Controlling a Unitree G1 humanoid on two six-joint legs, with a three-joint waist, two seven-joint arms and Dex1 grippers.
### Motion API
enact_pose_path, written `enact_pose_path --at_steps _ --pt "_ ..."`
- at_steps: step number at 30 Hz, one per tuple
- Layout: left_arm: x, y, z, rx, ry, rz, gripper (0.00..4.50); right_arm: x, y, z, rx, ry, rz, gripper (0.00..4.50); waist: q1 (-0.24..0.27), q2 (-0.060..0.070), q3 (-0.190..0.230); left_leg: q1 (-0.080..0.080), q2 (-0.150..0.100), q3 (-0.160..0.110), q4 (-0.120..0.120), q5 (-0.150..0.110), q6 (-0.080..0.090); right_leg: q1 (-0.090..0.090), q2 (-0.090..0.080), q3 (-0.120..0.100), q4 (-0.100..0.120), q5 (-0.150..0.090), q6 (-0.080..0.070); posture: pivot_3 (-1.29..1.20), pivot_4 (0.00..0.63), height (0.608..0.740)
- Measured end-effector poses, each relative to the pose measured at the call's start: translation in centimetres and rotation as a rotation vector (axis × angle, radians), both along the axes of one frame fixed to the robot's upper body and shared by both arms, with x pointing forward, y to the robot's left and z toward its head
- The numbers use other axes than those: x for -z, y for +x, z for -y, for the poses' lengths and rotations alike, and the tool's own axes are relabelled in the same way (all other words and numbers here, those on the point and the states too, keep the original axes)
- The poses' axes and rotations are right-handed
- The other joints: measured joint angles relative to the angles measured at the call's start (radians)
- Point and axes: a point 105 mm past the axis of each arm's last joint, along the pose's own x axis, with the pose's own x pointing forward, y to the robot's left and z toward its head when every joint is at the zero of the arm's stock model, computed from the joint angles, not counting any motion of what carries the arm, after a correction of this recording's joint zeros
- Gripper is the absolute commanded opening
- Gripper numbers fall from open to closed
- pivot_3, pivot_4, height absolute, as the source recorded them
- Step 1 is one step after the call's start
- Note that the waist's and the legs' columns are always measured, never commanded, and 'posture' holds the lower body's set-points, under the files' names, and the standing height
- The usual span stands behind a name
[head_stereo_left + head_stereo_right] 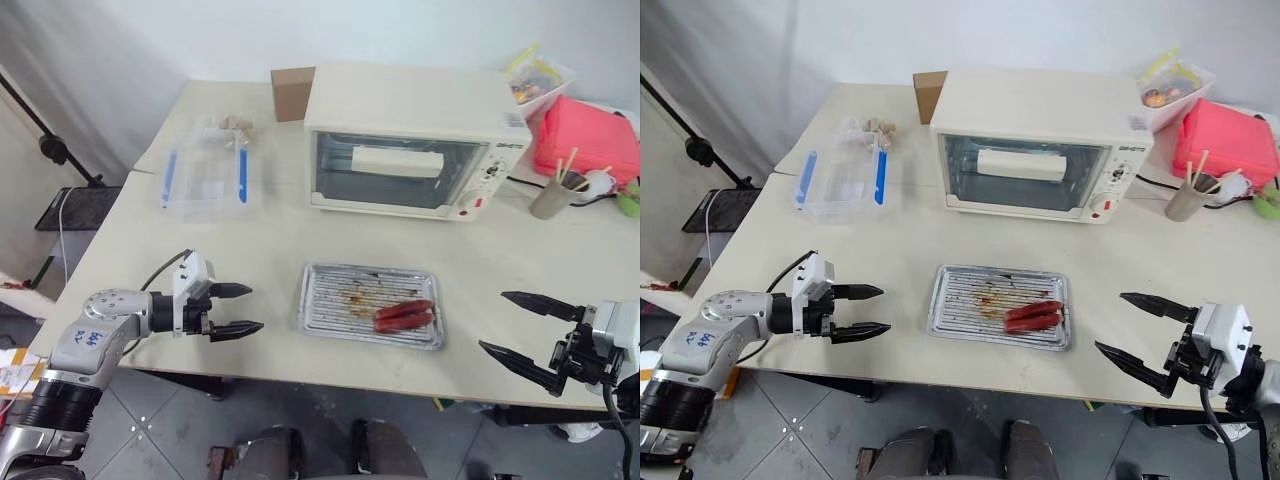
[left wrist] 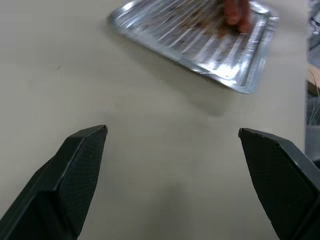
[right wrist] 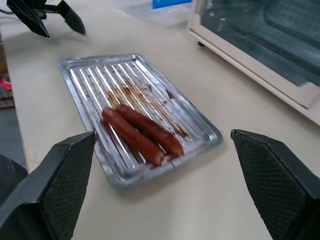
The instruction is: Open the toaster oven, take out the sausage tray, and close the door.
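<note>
sausage tray (image 1: 371, 305) lies on the tabletop (image 1: 270, 255) between left gripper (image 1: 232, 309) and right gripper (image 1: 520, 333), both spread and empty. thin, stiff, likely greasy; best taken by its rim.

Ribbed silver sausage tray (image 1: 360, 298), cream toaster oven (image 1: 405, 110)

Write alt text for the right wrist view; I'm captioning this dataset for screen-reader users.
A silver sausage tray holding two red sausages lies on a cream table, framed by the two spread black fingers of the open right claw. The toaster oven, its glass door shut, stands behind the tray, and the open left claw hovers beyond it.
</note>
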Motion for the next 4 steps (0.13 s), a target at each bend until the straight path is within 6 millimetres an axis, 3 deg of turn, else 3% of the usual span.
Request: enact_pose_path --at_steps 4 --pt "-1.18 0.24 -0.38 0.025 -0.019 0.14 4.47 -0.48 0.27 -0.55 -0.049 -0.008 0.004 4.5 0.006 0.0 0.0 -0.001 0.0 -0.001 0.0 0.002 0.007 0.001 0.0 -0.003 -0.001 0.0 0.0 0.0 0.15 0.74"
